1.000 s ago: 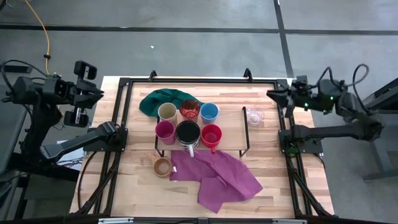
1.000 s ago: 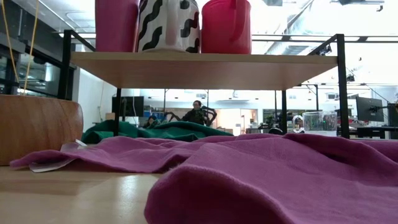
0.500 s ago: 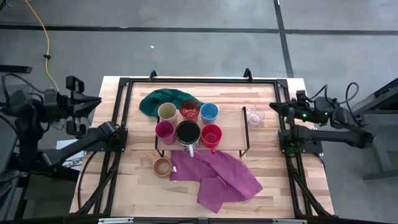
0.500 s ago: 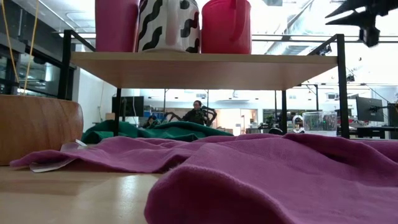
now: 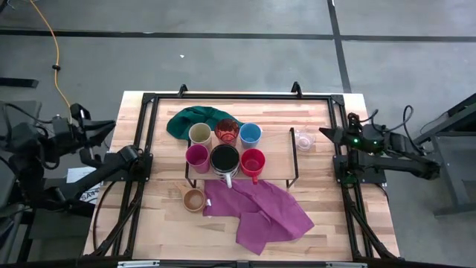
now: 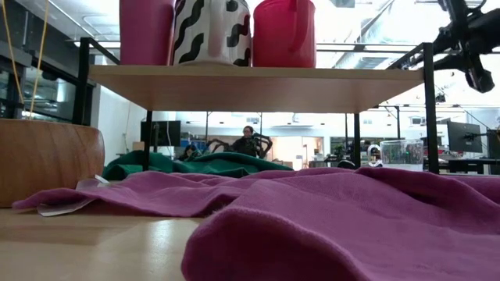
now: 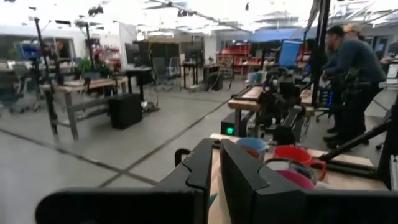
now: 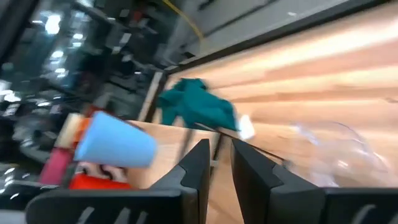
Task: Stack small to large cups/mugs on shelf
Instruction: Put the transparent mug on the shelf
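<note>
High view: the shelf (image 5: 275, 167) sits mid-surface on its black legs and carries six cups in two rows. The back row has the cream cup (image 5: 199, 134), the translucent red cup (image 5: 226, 131) and the blue cup (image 5: 250, 134); the front row has the magenta cup (image 5: 197, 156), the striped mug (image 5: 224, 159) and the red mug (image 5: 253, 161). The clear glass cup (image 5: 304, 138) stands on the surface (image 5: 327, 216) just past the shelf's right end, off the board. The wooden cup (image 5: 193, 199) stands on the surface in front of the shelf's left end, touching the edge of the purple cloth (image 5: 260, 212) that spreads across the front. A green cloth (image 5: 195, 119) lies bunched behind the shelf, beside the cream cup.

Both arms are off to the sides, clear of every cup. The left claw (image 5: 103, 132) hangs beyond the surface's left edge, pointing toward the shelf; in its wrist view the fingers (image 7: 239, 171) stand close together with only a thin gap, and nothing sits between them. The right claw (image 5: 325, 132) is at the right edge, its tip aimed at the clear glass cup and near it but not touching — its wrist view shows a narrow gap between the fingers (image 8: 249, 168), also with nothing in it.

In the left wrist view a person (image 7: 351, 68) stands in the room beyond the surface.
</note>
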Available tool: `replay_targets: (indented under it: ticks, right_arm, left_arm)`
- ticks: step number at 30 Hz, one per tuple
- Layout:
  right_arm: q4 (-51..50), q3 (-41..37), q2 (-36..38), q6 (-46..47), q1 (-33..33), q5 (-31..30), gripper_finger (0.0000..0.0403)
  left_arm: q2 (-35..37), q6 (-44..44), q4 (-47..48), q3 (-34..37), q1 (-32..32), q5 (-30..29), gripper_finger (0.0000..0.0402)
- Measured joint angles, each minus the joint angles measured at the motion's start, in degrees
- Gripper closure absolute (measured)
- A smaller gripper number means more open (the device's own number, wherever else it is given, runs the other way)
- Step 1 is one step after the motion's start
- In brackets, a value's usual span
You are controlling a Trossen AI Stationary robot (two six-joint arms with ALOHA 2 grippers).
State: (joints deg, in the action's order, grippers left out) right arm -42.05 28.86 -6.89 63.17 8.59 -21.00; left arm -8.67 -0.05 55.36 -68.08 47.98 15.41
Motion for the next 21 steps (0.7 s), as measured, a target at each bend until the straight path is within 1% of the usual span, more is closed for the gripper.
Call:
replay_targets:
  ticks: [3, 7, 10, 13, 16, 21]
  right_arm:
    - [-4.5, 0.0, -0.3, 3.0, 0.0, -1.2, 0.0351]
    - [-8.4, 0.6, -0.3, 4.5, 0.0, -0.9, 0.0373]
    - [-9.8, 2.9, -0.6, 4.9, 0.0, -0.6, 0.0388]
    - [-14.3, 6.7, -1.9, 5.9, 0.0, -0.1, 0.0389]
    - [-19.0, 10.9, -4.7, 5.9, 0.0, -0.2, 0.0387]
    - [-26.6, 16.5, -13.3, 5.3, 0.0, -0.1, 0.0386]
  left_arm:
    - [0.0, -0.2, 1.4, 1.1, 0.0, -0.7, 0.0378]
    - [-0.1, -0.4, 2.0, 2.3, 0.0, -0.5, 0.0378]
    - [-0.1, -0.4, 1.9, 2.4, 0.0, -0.2, 0.0378]
    - [-0.1, -0.3, 1.9, 2.4, 0.0, -0.2, 0.0378]
    - [-0.1, 0.3, 2.0, 2.4, 0.0, -0.1, 0.0378]
    - [-0.1, 0.9, 2.4, 2.4, 0.0, 0.0, 0.0378]
